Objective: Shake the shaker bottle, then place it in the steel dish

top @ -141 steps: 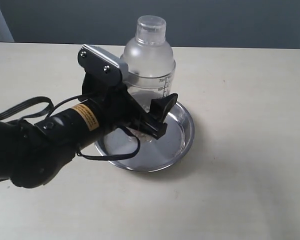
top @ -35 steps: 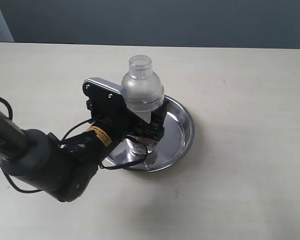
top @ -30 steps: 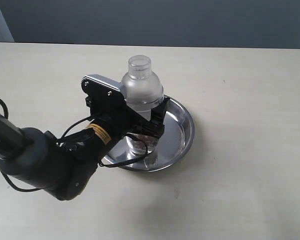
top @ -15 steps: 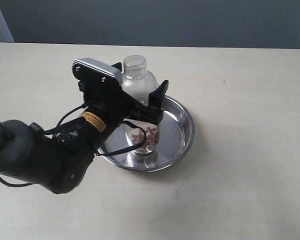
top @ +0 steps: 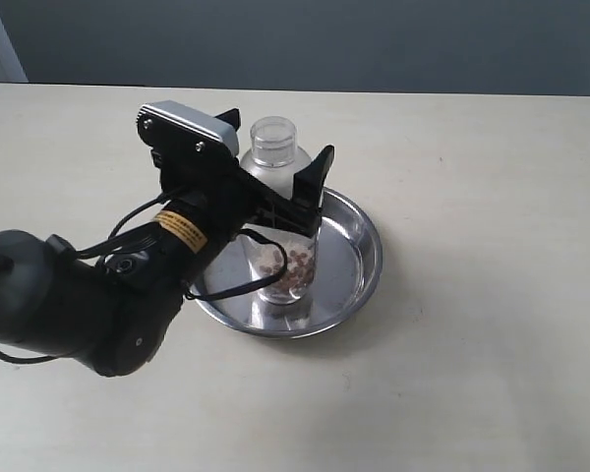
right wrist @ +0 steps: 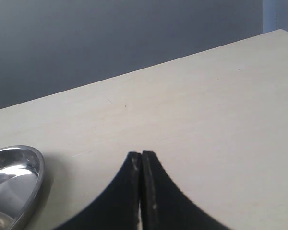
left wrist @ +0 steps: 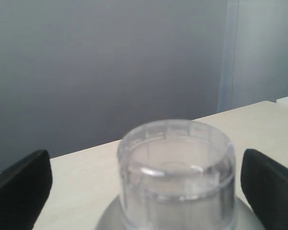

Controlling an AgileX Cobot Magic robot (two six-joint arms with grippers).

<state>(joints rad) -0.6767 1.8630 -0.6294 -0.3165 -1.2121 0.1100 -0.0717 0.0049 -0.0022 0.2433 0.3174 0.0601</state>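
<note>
Exterior view: on the pale table (top: 492, 374), the steel dish (top: 370, 236) holds the shaker bottle (top: 273, 162), which stands inside it, with the left gripper (top: 278, 138) spread around its top.
Left wrist view shows the black fingers (left wrist: 19, 191) wide apart on either side of the clear cap (left wrist: 176, 167), not touching it. Small brown bits (top: 295, 261) lie low inside the bottle. The right gripper (right wrist: 141, 191) has its fingers pressed together over bare table, near the dish.

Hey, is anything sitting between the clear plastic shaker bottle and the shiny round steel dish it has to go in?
Nothing visible does. The clear plastic shaker bottle stands upright inside the round steel dish, on its flat bottom. The left gripper is open, with its fingers apart on either side of the bottle's cap.
</note>
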